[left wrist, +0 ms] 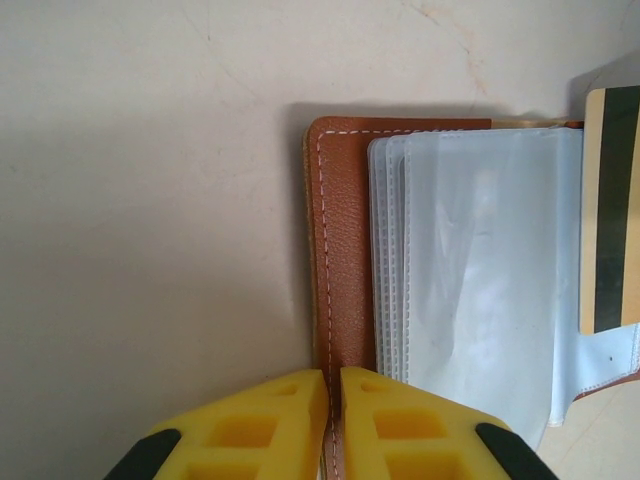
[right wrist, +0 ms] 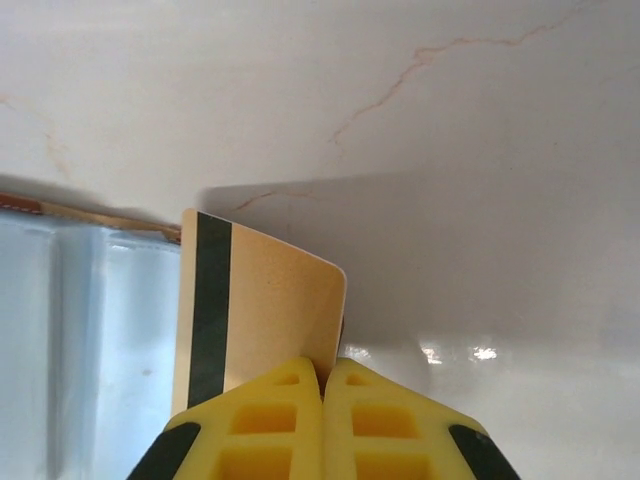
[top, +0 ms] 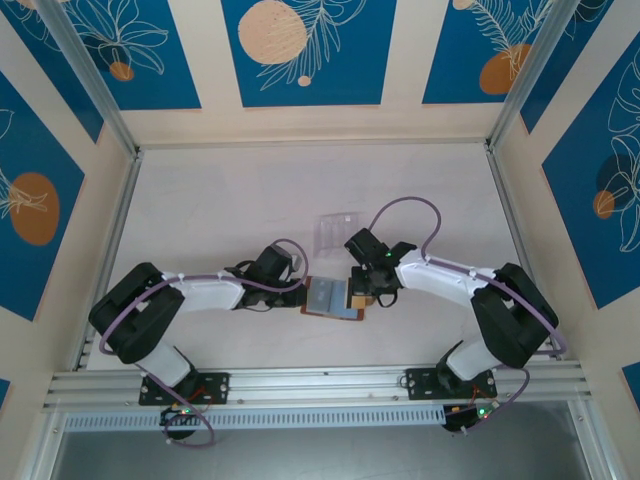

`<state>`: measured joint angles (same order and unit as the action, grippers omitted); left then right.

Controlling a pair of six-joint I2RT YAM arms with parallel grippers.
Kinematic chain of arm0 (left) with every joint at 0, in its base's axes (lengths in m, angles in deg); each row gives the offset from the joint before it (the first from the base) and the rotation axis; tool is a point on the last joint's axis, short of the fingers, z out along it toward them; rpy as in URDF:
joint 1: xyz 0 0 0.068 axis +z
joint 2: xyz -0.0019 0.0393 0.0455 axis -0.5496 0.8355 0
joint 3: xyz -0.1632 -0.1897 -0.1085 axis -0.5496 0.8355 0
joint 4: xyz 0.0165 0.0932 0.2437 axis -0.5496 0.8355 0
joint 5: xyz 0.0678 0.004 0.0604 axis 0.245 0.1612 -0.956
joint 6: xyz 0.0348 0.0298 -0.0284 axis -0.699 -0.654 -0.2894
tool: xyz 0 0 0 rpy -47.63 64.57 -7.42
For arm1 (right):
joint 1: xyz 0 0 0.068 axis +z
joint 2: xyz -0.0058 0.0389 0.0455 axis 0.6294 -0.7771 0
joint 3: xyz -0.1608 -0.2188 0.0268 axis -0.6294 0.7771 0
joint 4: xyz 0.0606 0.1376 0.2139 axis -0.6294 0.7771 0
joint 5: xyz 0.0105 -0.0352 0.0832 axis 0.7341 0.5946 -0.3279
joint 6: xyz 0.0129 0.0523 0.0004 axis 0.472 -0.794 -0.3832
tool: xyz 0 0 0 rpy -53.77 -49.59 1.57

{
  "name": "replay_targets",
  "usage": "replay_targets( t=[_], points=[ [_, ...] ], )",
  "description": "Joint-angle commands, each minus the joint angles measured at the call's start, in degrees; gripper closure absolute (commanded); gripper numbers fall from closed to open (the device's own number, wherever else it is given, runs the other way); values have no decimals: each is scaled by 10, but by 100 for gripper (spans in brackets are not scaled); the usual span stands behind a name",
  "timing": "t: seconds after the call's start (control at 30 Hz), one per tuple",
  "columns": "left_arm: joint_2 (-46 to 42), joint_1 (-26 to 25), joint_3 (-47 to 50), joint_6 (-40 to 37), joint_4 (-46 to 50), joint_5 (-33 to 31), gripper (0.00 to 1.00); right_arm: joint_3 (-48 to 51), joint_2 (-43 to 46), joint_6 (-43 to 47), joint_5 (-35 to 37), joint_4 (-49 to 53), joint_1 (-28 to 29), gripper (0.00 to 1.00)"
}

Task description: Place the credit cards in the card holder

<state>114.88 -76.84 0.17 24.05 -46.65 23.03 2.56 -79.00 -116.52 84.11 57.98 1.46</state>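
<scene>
Now left pincer [left wrist: 332, 420] seemingly clamps card holder [left wrist: 340, 230]; right pincer [right wrist: 325, 410] pinches striped card [right wrist: 270, 310].

No legible text, numbers or brands, tan card [right wrist: 270, 310] carries no readable print

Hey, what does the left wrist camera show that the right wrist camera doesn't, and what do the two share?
Left wrist view: the left gripper pinching the card holder by its stitched brown leather edge, with the stacked clear sleeves laid open. Right wrist view: the right gripper closed on a corner of the tan, black-striped credit card, with veined table beyond. Both: that card at the edge of the holder's clear pockets.
</scene>
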Motion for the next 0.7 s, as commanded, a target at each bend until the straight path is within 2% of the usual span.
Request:
replay_targets(
  t=[0.0, 0.43, 0.53, 0.67],
  points=[
    [34, -7, 19, -2, 47, -18, 87, -3, 18, 19, -22, 21, 1, 100],
    [39, -7, 23, -3, 41, -18, 87, 7, 77, 53, -75, 28, -46, 100],
    [37, -8, 26, -1, 37, -19, 87, -12, 66, 50, -75, 41, -32, 100],
    [40, -7, 26, 1, 34, -17, 87, -61, 16, 26, -30, 84, 18, 100]
  ],
)
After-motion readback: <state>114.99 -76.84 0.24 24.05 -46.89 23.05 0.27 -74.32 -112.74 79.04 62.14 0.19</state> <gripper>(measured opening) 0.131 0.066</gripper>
